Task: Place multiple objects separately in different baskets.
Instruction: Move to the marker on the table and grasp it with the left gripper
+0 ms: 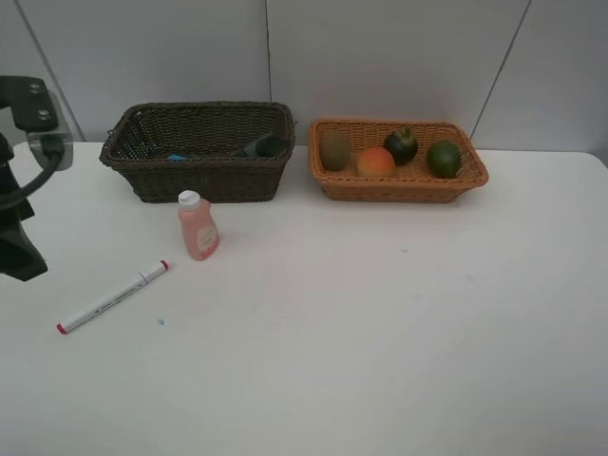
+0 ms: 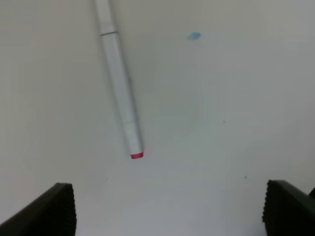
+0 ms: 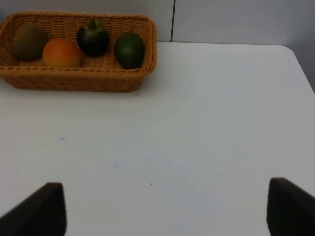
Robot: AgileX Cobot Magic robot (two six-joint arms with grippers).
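Currently the white marker [image 2: 120, 93] lies flat on the tabletop [image 2: 221, 123], ahead of the widely spread left fingers [image 2: 54, 211] and seemingly off-centre; closing unaligned could roll it away. The right fingers [image 3: 44, 211] are spread too, empty.

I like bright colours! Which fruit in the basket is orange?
The peach, second from the left in the tan basket. The kiwi is brown; the mangosteen and green fruit are dark.
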